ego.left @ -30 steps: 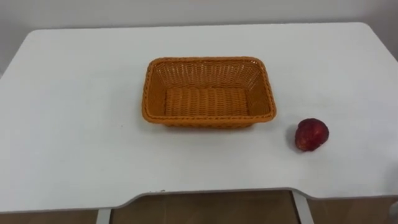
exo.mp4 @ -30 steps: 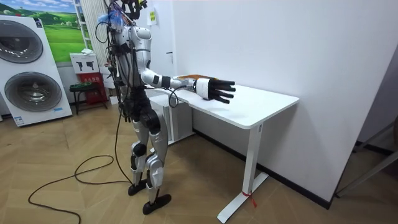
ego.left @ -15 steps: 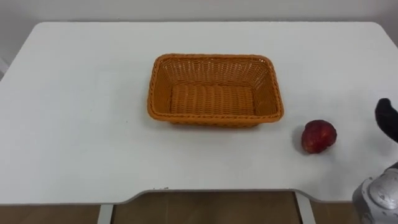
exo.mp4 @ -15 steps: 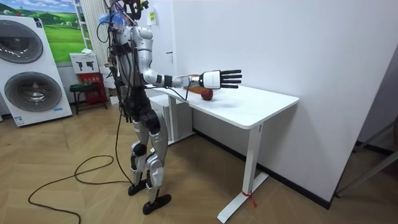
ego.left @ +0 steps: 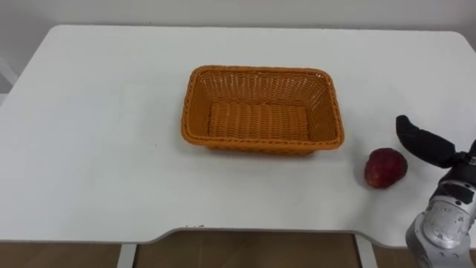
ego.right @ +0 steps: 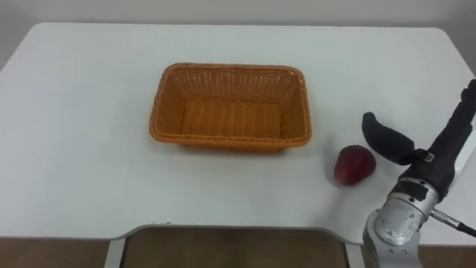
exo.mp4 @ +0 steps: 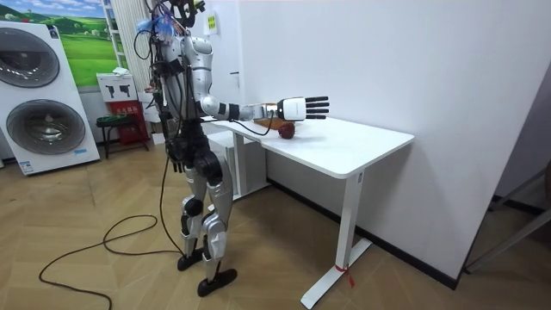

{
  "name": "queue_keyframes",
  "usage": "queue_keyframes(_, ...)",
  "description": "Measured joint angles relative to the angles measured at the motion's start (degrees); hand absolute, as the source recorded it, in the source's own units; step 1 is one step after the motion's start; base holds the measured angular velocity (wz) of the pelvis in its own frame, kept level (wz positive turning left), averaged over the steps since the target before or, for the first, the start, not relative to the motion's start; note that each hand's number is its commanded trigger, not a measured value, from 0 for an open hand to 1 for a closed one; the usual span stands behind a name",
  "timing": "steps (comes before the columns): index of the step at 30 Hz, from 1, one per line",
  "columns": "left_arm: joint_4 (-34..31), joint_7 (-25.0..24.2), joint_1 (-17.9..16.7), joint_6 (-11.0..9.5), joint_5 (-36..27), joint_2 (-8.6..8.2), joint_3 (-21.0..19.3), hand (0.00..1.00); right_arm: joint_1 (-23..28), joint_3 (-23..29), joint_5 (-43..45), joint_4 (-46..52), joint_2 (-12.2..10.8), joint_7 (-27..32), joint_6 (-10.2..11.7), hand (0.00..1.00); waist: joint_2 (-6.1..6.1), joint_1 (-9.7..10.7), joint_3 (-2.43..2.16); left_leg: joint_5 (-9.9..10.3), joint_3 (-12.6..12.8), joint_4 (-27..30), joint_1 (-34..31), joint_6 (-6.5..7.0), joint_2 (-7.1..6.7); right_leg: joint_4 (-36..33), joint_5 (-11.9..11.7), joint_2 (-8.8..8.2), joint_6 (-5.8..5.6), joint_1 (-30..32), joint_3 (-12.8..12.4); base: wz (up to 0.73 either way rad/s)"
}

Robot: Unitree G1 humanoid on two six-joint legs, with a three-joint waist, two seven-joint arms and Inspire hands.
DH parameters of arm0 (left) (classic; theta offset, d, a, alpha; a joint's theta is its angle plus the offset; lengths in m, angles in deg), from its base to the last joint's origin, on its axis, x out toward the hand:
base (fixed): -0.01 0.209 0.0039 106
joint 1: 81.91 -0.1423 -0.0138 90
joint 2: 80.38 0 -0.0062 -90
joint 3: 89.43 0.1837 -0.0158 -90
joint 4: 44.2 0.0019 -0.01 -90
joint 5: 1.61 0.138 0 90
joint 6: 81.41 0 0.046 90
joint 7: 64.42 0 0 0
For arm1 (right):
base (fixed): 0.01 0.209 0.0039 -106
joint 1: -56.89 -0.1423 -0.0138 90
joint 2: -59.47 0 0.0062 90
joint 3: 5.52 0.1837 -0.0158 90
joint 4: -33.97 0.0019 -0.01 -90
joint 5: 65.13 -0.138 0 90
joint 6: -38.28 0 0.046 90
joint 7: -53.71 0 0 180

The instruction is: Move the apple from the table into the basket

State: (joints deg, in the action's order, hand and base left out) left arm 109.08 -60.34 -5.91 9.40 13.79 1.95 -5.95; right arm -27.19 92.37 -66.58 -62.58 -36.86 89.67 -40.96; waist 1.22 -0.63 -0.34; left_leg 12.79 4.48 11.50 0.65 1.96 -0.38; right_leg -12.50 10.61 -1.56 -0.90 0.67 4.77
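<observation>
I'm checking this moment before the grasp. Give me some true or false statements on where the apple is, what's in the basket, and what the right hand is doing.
The apple lies inside the basket. False: it sits on the table, to the right of the basket.
The basket is empty. True.
The right hand is open, just right of the apple. True.
The right hand's fingers are curled round the apple. False: the hand holds nothing.
</observation>
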Motion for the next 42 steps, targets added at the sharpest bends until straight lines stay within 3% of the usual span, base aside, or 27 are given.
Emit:
queue_keyframes(16,0.8,-2.3,-0.1,0.2,0.0,0.02,0.0,0.0,0.0,-1.7,2.6,-1.8,0.0,-3.7,0.0,0.0,0.25,0.2,0.22,0.0,0.0,-0.2,0.1,-0.01,0.05,0.2,-0.1,-0.01,0.1,-0.2,0.3,0.0)
queue_keyframes(23,1.0,-2.0,0.2,0.2,-0.1,0.09,1.0,0.0,1.3,-6.8,4.5,-8.5,-0.2,-10.4,-1.1,0.0,0.77,0.1,0.35,0.0,0.0,-0.2,0.2,-0.01,0.01,1.0,-0.1,-0.04,0.12,-0.7,0.3,0.0)
queue_keyframes(35,0.9,-1.8,0.0,0.1,-0.1,0.09,1.0,0.0,4.1,-6.7,9.0,-8.5,-0.2,-14.9,-1.2,0.0,0.73,0.2,0.33,0.0,-0.1,-0.6,1.0,-0.02,0.05,1.8,-0.3,0.04,0.17,-1.7,0.3,0.0)
queue_keyframes(36,0.9,-1.7,0.1,0.1,-0.1,0.11,1.0,0.0,4.3,-6.8,9.0,-8.6,-0.2,-14.9,-1.2,0.28,0.74,0.2,0.3,0.0,-0.1,-0.6,1.0,-0.02,0.04,1.8,-0.3,0.05,0.16,-1.7,0.3,0.0)
queue_keyframes(37,0.9,-1.7,0.1,0.2,-0.1,0.1,1.1,0.0,4.3,-6.8,9.1,-8.8,-0.2,-14.9,-1.2,0.74,0.75,0.2,0.29,0.0,-0.1,-0.6,1.0,-0.02,0.03,1.8,-0.3,0.04,0.15,-1.7,0.3,0.0)
queue_keyframes(38,0.8,-1.7,0.1,0.2,-0.1,0.11,1.1,0.0,4.3,-6.8,9.7,-9.0,-0.2,-14.9,-1.1,0.96,0.76,0.2,0.28,0.0,-0.1,-0.6,1.0,-0.02,0.02,1.8,-0.3,0.04,0.15,-1.7,0.3,0.0)
queue_keyframes(42,0.8,-1.7,0.2,0.2,0.0,0.13,1.0,0.0,4.3,-6.5,11.3,-9.6,-0.2,-14.8,-0.7,1.0,0.65,0.3,0.14,0.0,-0.1,-0.5,1.1,-0.02,0.02,1.8,-0.3,0.04,0.14,-1.7,0.3,0.0)
